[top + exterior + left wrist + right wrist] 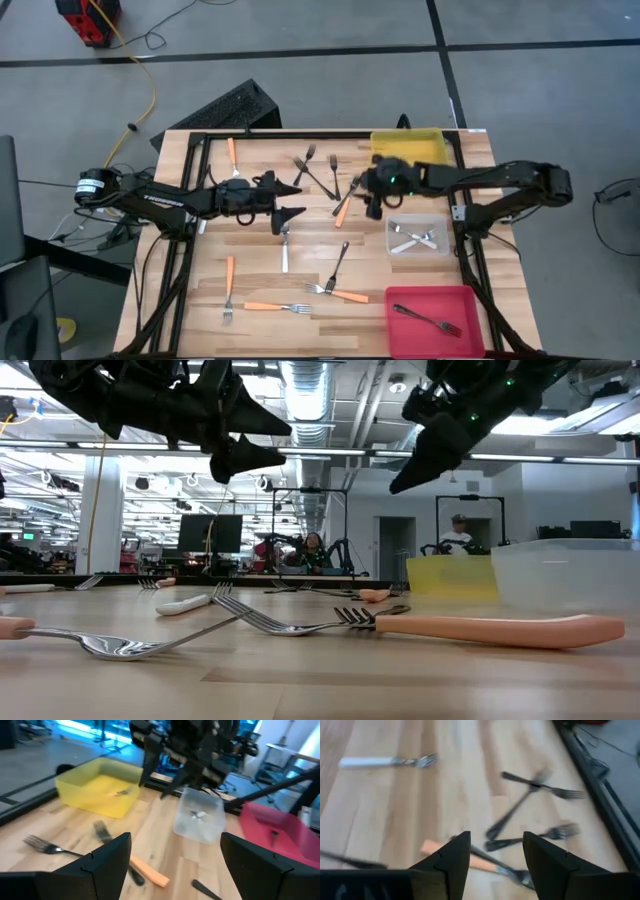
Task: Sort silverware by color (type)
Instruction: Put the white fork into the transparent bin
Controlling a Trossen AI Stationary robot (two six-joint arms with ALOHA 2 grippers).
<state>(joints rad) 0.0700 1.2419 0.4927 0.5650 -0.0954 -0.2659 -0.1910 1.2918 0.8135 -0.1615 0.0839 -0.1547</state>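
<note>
The right tool hangs open and empty over an orange-handled fork tangled with dark forks mid-worktop; closing there could catch two kinds at once. The left tool (also open, empty) hovers above a pale fork. The yellow bin holds one orange-handled fork, the clear bin pale forks, the red bin one dark fork.

Orange, dark and pale forks lie scattered flat.
</note>
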